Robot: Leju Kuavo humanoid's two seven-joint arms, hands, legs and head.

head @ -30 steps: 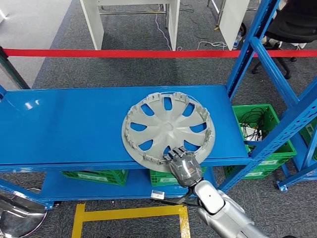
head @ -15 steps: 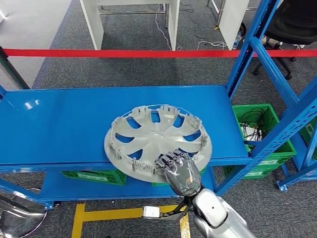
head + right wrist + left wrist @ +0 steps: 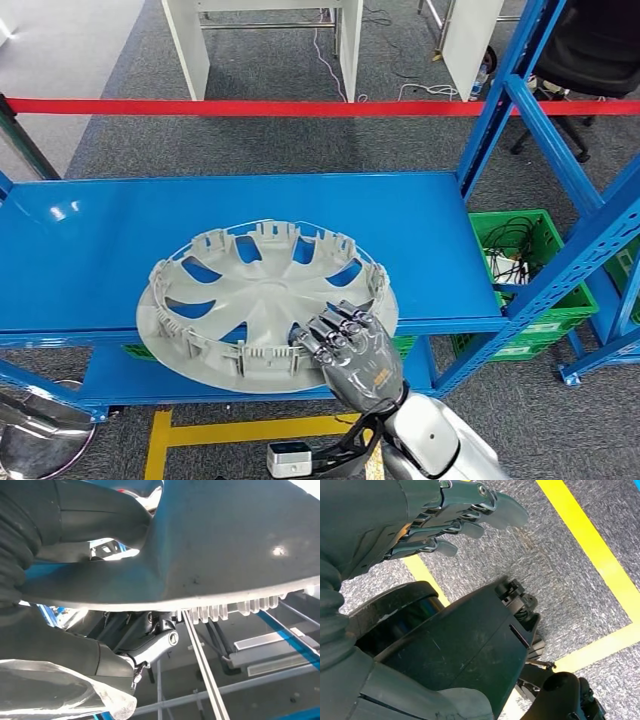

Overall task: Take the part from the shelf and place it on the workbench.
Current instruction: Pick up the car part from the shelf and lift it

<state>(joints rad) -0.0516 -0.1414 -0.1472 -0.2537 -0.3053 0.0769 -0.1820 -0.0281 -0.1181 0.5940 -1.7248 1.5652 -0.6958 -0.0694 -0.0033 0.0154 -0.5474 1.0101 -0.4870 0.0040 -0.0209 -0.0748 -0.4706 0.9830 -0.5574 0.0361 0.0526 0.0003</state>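
Observation:
The part is a grey plastic wheel cover (image 3: 256,305) with spoke openings and clips around its rim. It is held up above the blue shelf board (image 3: 98,240), and its near side hangs out past the front edge, slightly tilted. My right hand (image 3: 355,355) grips its near right rim, fingers over the top. In the right wrist view the cover's grey face (image 3: 234,545) spans the picture with the thumb (image 3: 94,515) pressed against it. My left hand (image 3: 444,520) hangs over the grey floor with fingers stretched out and nothing in them.
Blue shelf uprights (image 3: 521,90) rise on the right, with green crates (image 3: 528,260) below and beside the shelf. A red barrier tape (image 3: 226,106) runs behind the shelf. Yellow floor lines (image 3: 249,430) lie in front. A round silver object (image 3: 38,440) sits at bottom left.
The wheel cover has been lifted and carried left and toward me, from lying flat on the shelf to overhanging its front edge. My right hand came back with it, still holding the rim.

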